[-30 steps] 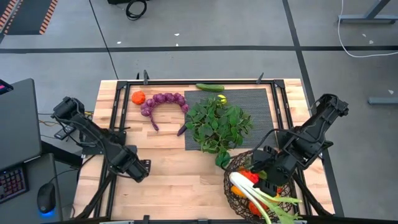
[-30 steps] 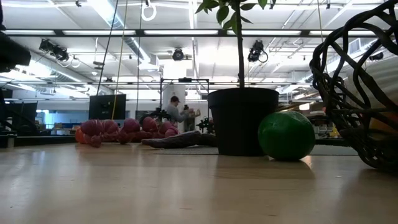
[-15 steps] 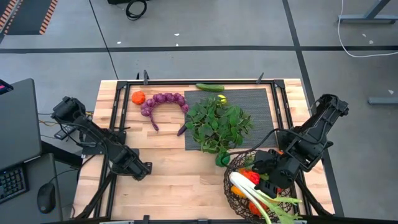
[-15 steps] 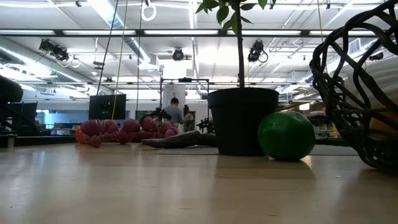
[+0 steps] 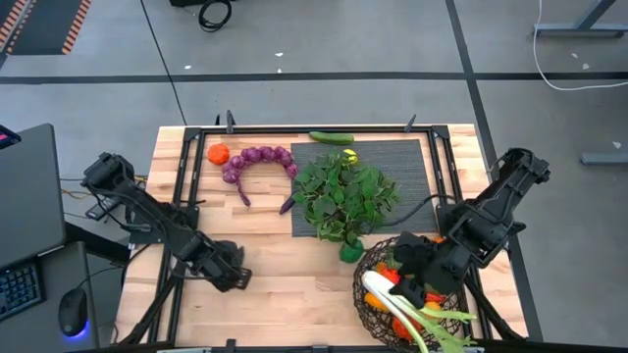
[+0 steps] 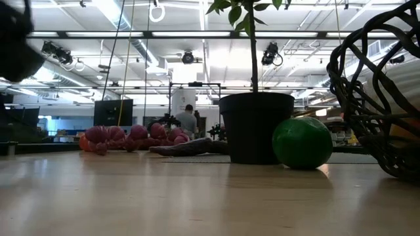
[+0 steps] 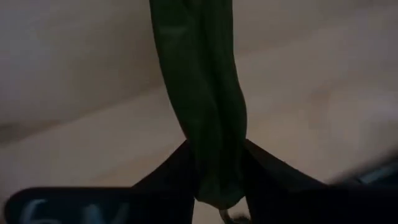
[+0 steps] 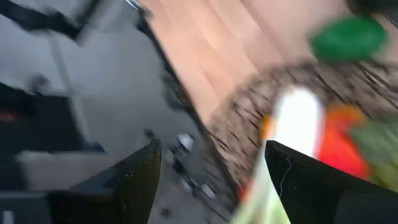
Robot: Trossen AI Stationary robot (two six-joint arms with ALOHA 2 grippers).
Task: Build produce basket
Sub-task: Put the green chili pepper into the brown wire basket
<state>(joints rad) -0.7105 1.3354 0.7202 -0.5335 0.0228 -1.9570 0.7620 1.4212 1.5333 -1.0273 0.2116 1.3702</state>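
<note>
Lower left of the high view, the left gripper (image 5: 233, 274) pinches a cucumber (image 7: 202, 112); lower right, the right gripper (image 5: 410, 286) hangs spread over the basket (image 5: 369, 299).

Potted plant (image 5: 345, 199) crowds basket (image 5: 368, 294); left tabletop (image 5: 285, 284) open.

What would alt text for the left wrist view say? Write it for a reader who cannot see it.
A long dark green vegetable, likely a cucumber, is pinched at one end by the left gripper and runs away from the camera. The pale wooden table lies blurred behind it.
</note>
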